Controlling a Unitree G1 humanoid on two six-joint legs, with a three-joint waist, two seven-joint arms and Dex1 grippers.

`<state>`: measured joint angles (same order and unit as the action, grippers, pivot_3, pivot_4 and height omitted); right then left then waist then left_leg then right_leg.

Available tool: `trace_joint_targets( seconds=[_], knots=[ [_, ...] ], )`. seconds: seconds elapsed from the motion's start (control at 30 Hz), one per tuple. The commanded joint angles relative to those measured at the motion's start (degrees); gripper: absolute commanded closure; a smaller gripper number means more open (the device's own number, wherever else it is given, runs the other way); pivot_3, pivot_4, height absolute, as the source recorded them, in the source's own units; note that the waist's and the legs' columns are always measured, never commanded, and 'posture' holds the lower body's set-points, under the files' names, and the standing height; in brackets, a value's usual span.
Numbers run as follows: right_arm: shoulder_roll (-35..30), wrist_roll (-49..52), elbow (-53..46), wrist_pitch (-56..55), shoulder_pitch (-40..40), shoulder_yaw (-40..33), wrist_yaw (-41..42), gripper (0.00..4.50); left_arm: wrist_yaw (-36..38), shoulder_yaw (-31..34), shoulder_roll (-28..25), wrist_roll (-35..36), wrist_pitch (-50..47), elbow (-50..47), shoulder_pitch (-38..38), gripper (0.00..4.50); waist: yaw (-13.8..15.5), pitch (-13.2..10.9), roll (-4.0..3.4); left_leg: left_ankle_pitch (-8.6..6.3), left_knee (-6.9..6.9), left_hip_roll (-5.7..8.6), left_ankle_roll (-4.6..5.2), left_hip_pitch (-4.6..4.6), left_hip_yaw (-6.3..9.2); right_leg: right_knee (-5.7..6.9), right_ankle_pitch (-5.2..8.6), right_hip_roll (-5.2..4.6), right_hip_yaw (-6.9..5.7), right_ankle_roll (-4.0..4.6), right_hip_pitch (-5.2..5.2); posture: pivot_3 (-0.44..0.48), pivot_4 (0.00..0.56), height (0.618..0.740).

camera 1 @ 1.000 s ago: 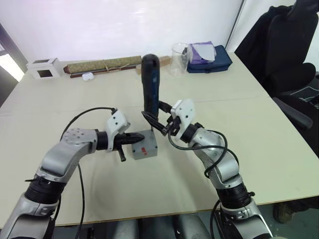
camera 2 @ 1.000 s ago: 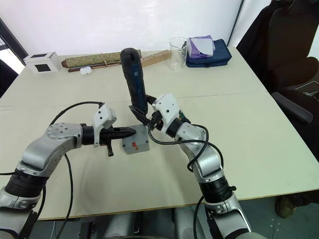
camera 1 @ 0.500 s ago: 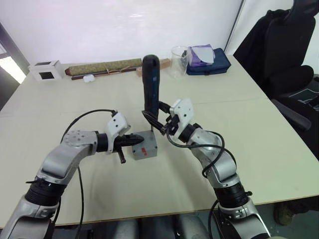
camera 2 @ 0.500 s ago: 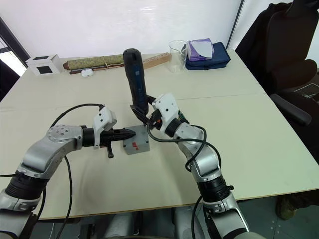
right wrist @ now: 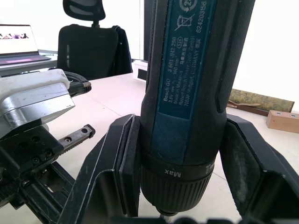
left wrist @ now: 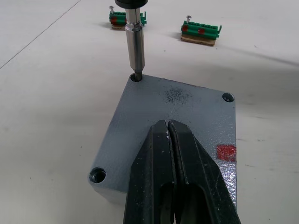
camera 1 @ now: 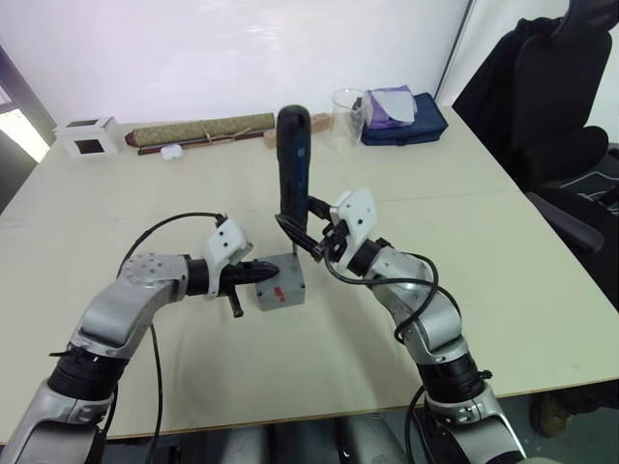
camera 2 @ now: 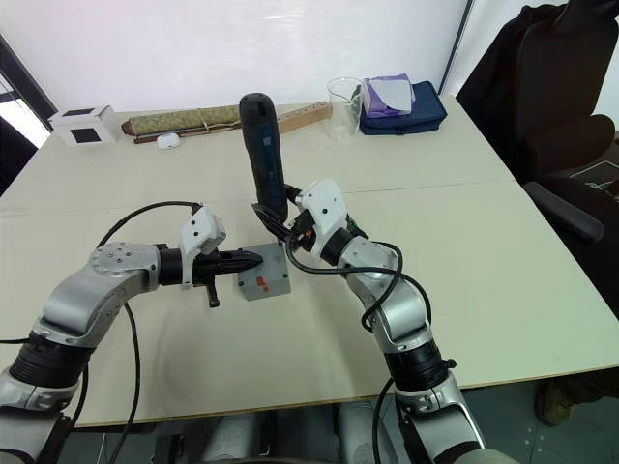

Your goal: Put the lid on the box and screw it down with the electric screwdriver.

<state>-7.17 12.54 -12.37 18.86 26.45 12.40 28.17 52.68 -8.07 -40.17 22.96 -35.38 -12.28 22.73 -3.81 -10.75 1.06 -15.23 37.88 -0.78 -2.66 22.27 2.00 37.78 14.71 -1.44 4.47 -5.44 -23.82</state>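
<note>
Left wrist view: flat grey cast-metal lid (left wrist: pixel 177 135) with a red mark sits on the small grey metal box (camera 1: pixel 280 283), mid-table. Left gripper (left wrist: pixel 169 128), black fingers pressed together, tips resting on the lid's top. The thin metal bit of the dark blue-black cylindrical electric screwdriver (camera 1: pixel 294 169) stands in the lid's corner screw hole at 11 o'clock. Right gripper (camera 1: pixel 311 244) clamps the upright screwdriver's lower body, at 1 o'clock from the box. Two green terminal blocks (left wrist: pixel 201 31) lie beyond at 12 o'clock.
</note>
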Motion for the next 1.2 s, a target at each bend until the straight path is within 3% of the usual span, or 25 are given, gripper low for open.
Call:
trace_joint_targets(
  seconds=[0.03, 0.47, 0.8, 1.0, 1.2],
  knots=[
    [0.2, 0.57, -4.19, -0.52, 1.72, -0.07, 0.22, 2.42, -0.01, -2.12, -0.21, -2.28, -0.91, 2.03, -1.37, 4.5, 0.0, 0.0, 0.0, 0.0, -0.01, 0.0, 0.0, 0.0, 0.0, -0.02, 0.0, 0.0, 0.0, 0.0, 0.0, 0.0, 0.15, 0.74],
    [-0.35, 0.02, -4.98, 0.07, 1.83, 0.3, 0.38, 2.42, -0.17, -2.24, 0.2, -2.34, -0.62, 2.3, -1.25, 4.5, 0.02, 0.0, 0.0, 0.0, -0.04, -0.02, 0.0, 0.06, -0.01, -0.23, 0.01, -0.01, 0.0, 0.01, 0.02, 0.0, 0.15, 0.74],
    [0.03, -2.06, 1.22, -2.95, -0.45, -0.14, -1.01, 2.42, -0.58, -2.27, 0.0, -2.02, -1.21, 1.44, -1.85, 4.5, 0.02, 0.0, 0.0, 0.0, -0.04, -0.02, 0.0, 0.05, 0.0, -0.26, 0.07, -0.01, 0.0, 0.11, 0.06, 0.0, 0.15, 0.74],
    [-2.13, -3.17, 1.61, 4.14, -2.08, 3.62, 0.44, 2.42, -0.3, -2.37, -0.5, -2.05, -1.55, 1.25, -2.4, 4.5, -0.03, 0.05, -0.02, 0.0, -0.06, -0.04, 0.0, -0.01, 0.0, -0.3, 0.08, -0.01, 0.0, 0.13, 0.13, 0.0, 0.15, 0.74],
    [-3.39, -3.74, 1.2, 7.49, -3.02, 4.69, 0.47, 2.42, -0.13, -2.68, -0.58, -2.39, -1.55, 1.21, -2.78, 4.5, -0.11, 0.57, 0.23, 0.0, -0.79, -0.04, 0.0, -0.93, -0.09, -0.76, 0.36, -0.06, 0.05, 0.19, 0.81, 0.0, 0.15, 0.74]
  ],
)
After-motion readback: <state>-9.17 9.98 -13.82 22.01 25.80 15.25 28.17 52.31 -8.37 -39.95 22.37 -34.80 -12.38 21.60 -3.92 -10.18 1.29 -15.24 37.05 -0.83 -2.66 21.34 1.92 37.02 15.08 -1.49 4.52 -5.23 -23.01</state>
